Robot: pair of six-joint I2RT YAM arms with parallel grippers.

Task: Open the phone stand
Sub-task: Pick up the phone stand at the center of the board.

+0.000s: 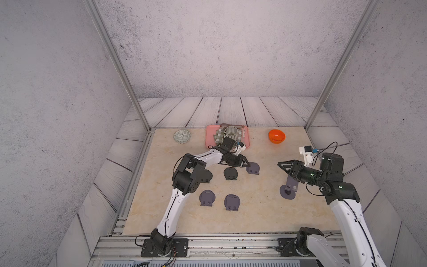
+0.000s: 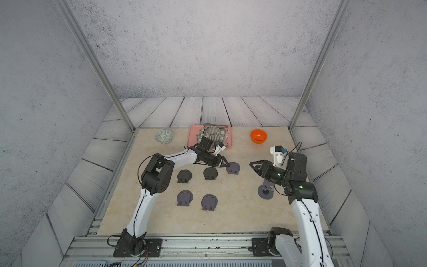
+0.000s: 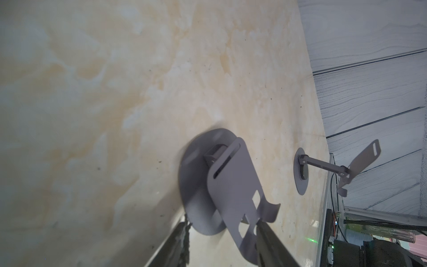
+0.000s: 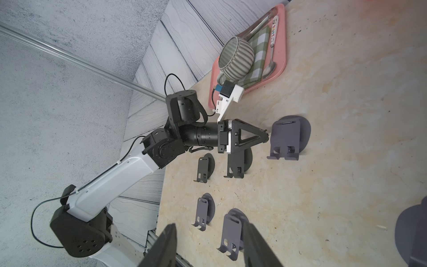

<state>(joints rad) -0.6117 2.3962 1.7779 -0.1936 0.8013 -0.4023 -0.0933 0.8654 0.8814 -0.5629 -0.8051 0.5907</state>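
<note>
Phone stand (image 1: 253, 168) lies just past the middle of the table (image 1: 254, 219), toward its far edge, with its plate (image 3: 233, 185) still folded down over the round base (image 3: 194, 185). Left gripper (image 1: 247, 164) is beside the plate's left edge, jaws about half apart, nothing clamped. Opening has not begun. Next, the plate needs swinging up while the base stays down. Right gripper (image 1: 280, 164) hovers spread and empty near the right edge, above a raised stand (image 1: 288, 188).

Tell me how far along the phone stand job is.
Done: one unfolded stand sits beside the right arm. In hand: the left gripper has its jaws apart at a purple stand, whose plate is still folded on the base. Left: four folded stands lie flat, two dark and two purple.
</note>
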